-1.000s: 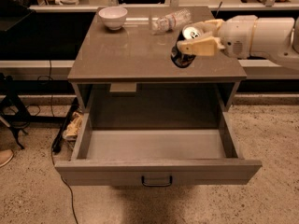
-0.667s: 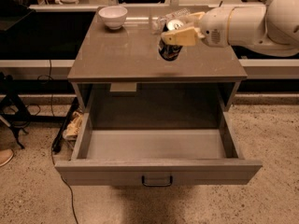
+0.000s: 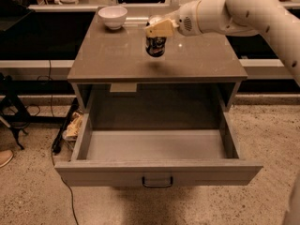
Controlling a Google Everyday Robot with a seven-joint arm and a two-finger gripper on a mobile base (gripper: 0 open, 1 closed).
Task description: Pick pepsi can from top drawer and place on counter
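Note:
The dark blue pepsi can (image 3: pixel 155 44) with a silver top hangs upright in my gripper (image 3: pixel 158 28), a little above the middle of the counter (image 3: pixel 112 55); its shadow lies on the slab just below. The gripper's cream fingers (image 3: pixel 161 28) are shut on the can's top. My white arm (image 3: pixel 234 11) reaches in from the upper right. The top drawer (image 3: pixel 157 170) stands pulled fully open below the counter, its grey inside bare, its dark handle (image 3: pixel 157 181) at the front.
A white bowl (image 3: pixel 112 17) stands at the counter's back left corner. Cables and a crumpled object (image 3: pixel 72 125) lie on the speckled floor left of the cabinet. A shoe tip (image 3: pixel 4 157) shows at the far left edge.
My gripper has carried the pepsi can leftward from the counter's right side toward its middle. The clear plastic bottle seen earlier behind the gripper is now hidden.

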